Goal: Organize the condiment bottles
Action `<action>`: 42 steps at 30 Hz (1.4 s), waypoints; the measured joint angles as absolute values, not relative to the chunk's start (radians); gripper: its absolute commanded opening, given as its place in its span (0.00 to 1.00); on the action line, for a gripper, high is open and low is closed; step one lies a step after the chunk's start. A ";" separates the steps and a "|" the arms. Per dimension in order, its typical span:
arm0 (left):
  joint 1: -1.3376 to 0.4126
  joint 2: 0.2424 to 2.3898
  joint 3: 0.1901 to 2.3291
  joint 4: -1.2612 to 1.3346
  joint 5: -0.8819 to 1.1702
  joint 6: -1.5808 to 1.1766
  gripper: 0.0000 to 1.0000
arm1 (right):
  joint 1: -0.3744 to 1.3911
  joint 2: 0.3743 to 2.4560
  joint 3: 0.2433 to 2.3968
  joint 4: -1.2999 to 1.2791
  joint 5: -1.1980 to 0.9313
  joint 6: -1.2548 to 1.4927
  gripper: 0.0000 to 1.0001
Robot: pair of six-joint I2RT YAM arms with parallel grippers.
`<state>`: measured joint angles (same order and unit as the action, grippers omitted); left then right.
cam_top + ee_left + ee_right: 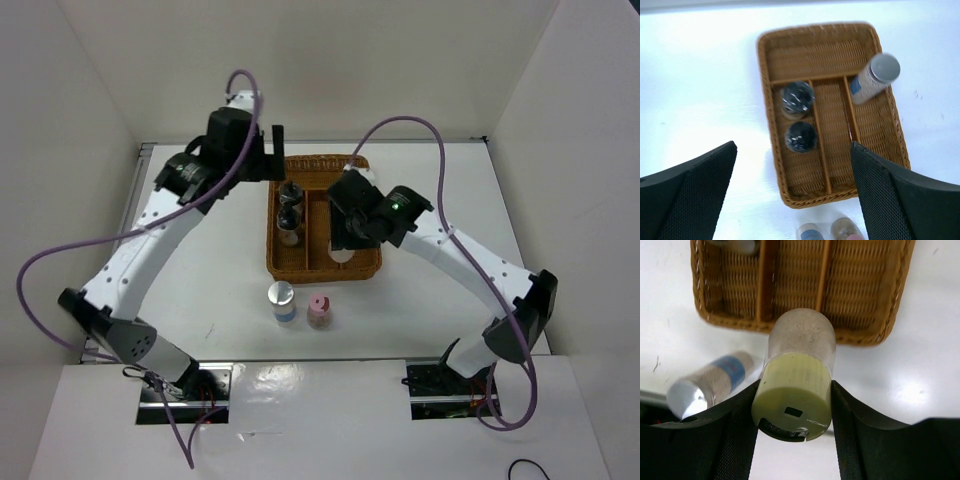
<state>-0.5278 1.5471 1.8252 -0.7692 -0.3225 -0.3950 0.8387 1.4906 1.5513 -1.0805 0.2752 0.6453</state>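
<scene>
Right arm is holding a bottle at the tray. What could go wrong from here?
The right gripper holds the yellow-green-capped bottle above the near rim of the wicker tray; lowered there, it might catch the rim and tip. The open left gripper hangs over the same tray, so the arms could collide.

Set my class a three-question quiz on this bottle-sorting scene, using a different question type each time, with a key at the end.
1. True or false: both black-capped bottles stand in the same compartment of the wicker tray.
2. What colour is the cap of the held bottle in the right gripper? A pink, B silver, C yellow-green.
3. How many bottles stand on the table, outside the tray?
Key: 1 true. 2 C. 3 two, the silver-capped bottle and the pink-capped bottle.
</scene>
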 measured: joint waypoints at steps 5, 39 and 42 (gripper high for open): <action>-0.471 1.412 1.794 -0.772 -0.376 -0.396 1.00 | 0.791 1.617 1.631 -1.020 0.310 0.543 0.27; -0.376 1.154 1.424 -0.775 -0.308 -0.528 1.00 | 0.634 2.091 1.908 -0.714 0.273 0.268 0.27; -0.376 1.154 1.420 -0.772 -0.304 -0.529 1.00 | 0.631 2.107 1.908 -0.689 0.274 0.262 0.27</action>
